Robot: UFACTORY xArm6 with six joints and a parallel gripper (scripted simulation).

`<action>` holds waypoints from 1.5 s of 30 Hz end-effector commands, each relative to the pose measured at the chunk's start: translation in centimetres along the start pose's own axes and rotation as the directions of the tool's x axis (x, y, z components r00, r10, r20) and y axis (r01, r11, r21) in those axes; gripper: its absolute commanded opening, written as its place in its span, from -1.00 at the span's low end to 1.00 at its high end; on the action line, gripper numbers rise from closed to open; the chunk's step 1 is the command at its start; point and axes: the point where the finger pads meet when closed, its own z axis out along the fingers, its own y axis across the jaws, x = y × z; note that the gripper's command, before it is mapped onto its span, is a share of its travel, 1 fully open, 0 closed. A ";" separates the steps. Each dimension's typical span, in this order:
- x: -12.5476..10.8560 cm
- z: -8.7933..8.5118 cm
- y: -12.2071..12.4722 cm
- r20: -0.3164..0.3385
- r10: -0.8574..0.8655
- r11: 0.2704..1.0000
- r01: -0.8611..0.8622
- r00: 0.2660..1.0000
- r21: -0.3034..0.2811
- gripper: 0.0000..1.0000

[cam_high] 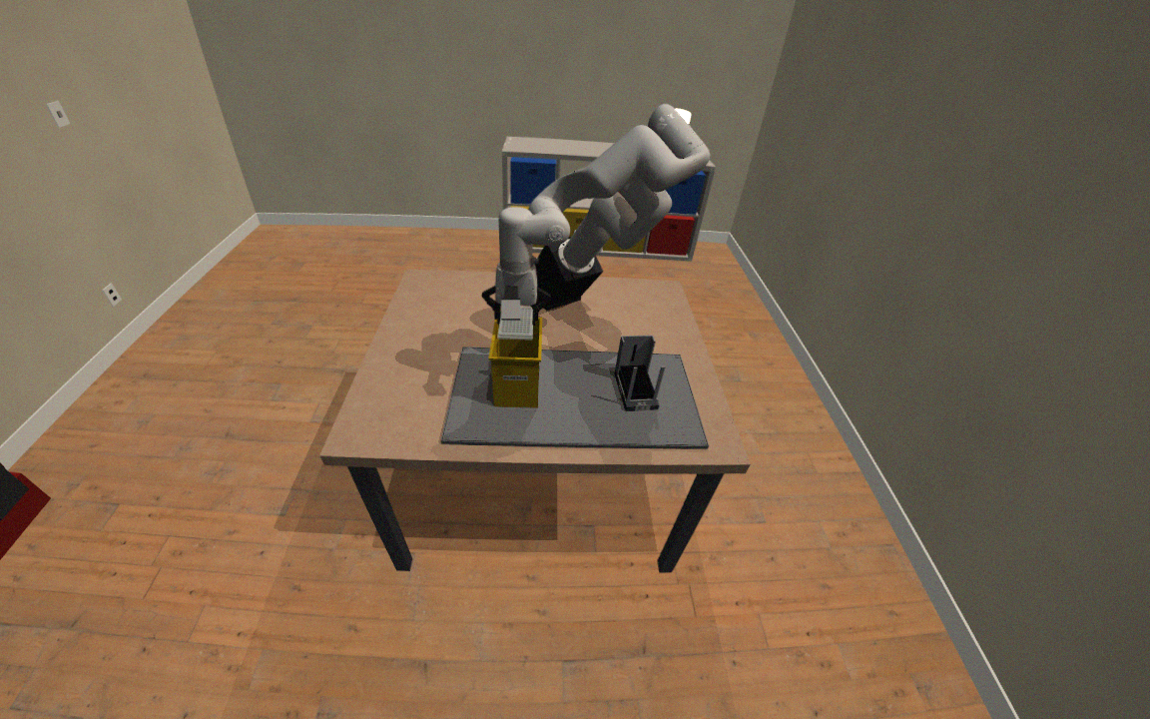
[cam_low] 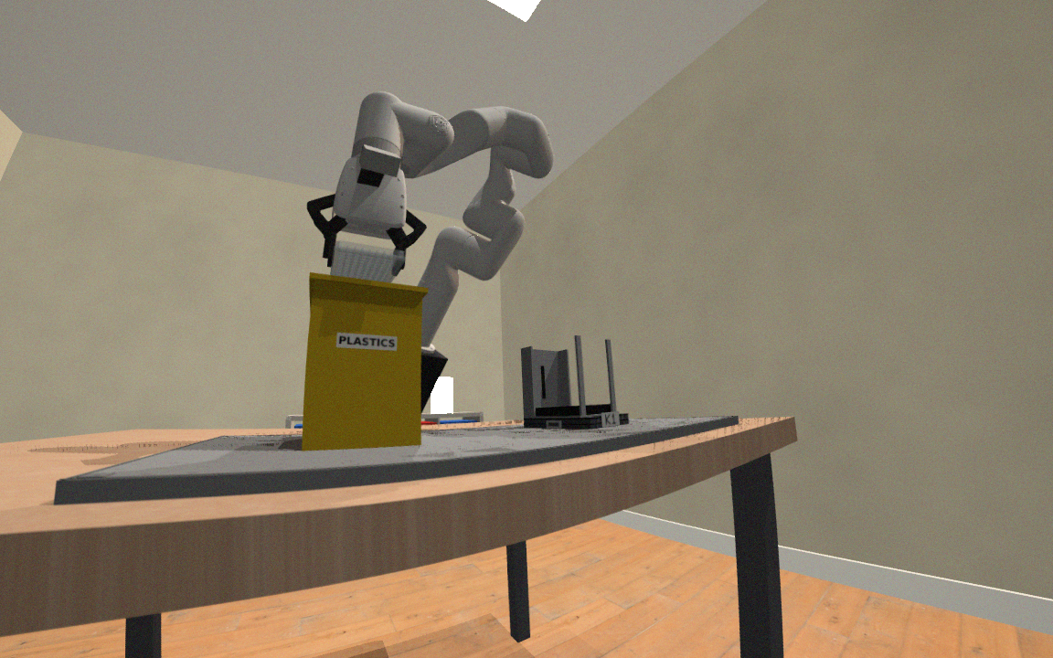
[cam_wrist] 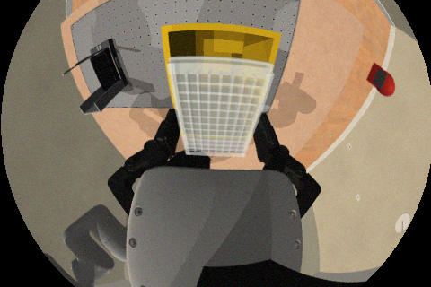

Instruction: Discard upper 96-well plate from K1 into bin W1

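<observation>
1. Gripping the 96-well plate (cam_wrist: pixel 218 104) by its two long sides, my gripper (cam_low: pixel 365 245) has its black fingers spread wide, one on each edge of the plate.
2. From the wrist view I see the plate reach out from between the fingers, its well grid facing the camera and its far end lying over the mouth of the bin.
3. From the exterior view the plate hangs right under the gripper body, just above the rim of the plastics bin W1 (cam_low: pixel 360 376); I cannot tell whether it touches the rim.
4. From the top view the plate (cam_high: pixel 515 324) covers the far part of the bin's opening, with the yellow inside (cam_wrist: pixel 224 45) open to view beyond it in the wrist view.
5. I see the bin standing upright on the grey mat (cam_high: pixel 561 419), on the left part of it, with its PLASTICS label (cam_low: pixel 366 342) facing the near side.
6. To the right on the same mat, well apart from the bin, stands the stack rack K1 (cam_low: pixel 579 367), dark, with two thin posts and a back panel.
7. I cannot make out the lower plate on the rack in these views.
8. Under the mat is the wooden table (cam_high: pixel 400 401), and the arm (cam_high: pixel 615 179) bends over from its base at the far edge.
</observation>
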 end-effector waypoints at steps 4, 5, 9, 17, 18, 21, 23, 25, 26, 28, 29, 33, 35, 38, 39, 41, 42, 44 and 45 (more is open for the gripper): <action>0.1 -0.1 0.0 -0.002 -0.001 1.000 0.001 1.000 -0.002 -1.00; 0.1 -0.1 0.0 -0.002 -0.001 1.000 0.001 1.000 -0.002 -1.00; 0.1 -0.1 0.0 -0.002 -0.001 1.000 0.001 1.000 -0.002 -1.00; 0.1 -0.1 0.0 -0.002 -0.001 1.000 0.001 1.000 -0.002 -1.00; 0.1 -0.1 0.0 -0.002 -0.001 1.000 0.001 1.000 -0.002 -1.00; 0.1 -0.1 0.0 -0.002 -0.001 1.000 0.001 1.000 -0.002 -1.00; 0.1 -0.1 0.0 -0.002 -0.001 1.000 0.001 1.000 -0.002 -1.00; 0.1 -0.1 0.0 -0.002 -0.001 1.000 0.001 1.000 -0.002 -1.00; 0.1 -0.1 0.0 -0.002 -0.001 1.000 0.001 1.000 -0.002 -1.00; 0.1 -0.1 0.0 -0.002 -0.001 1.000 0.001 1.000 -0.002 -1.00; 0.1 -0.1 0.0 -0.002 -0.001 1.000 0.001 1.000 -0.002 -1.00; 0.1 0.4 0.0 -0.002 -0.001 1.000 0.001 1.000 -0.002 -1.00; 0.1 0.7 0.0 -0.002 -0.001 1.000 0.001 1.000 -0.002 -1.00; 0.1 1.2 0.0 -0.002 -0.001 1.000 0.001 1.000 -0.002 -1.00; 0.1 1.4 0.0 -0.002 -0.001 1.000 0.001 1.000 -0.002 -1.00; 0.1 1.7 0.0 -0.002 -0.001 1.000 0.001 1.000 -0.002 -1.00; 0.1 1.7 0.0 -0.002 -0.001 1.000 0.001 1.000 -0.002 -1.00; 0.1 1.7 0.0 -0.002 -0.001 1.000 0.001 1.000 -0.002 -1.00; 0.1 1.7 0.0 -0.002 -0.001 1.000 0.001 1.000 -0.002 -1.00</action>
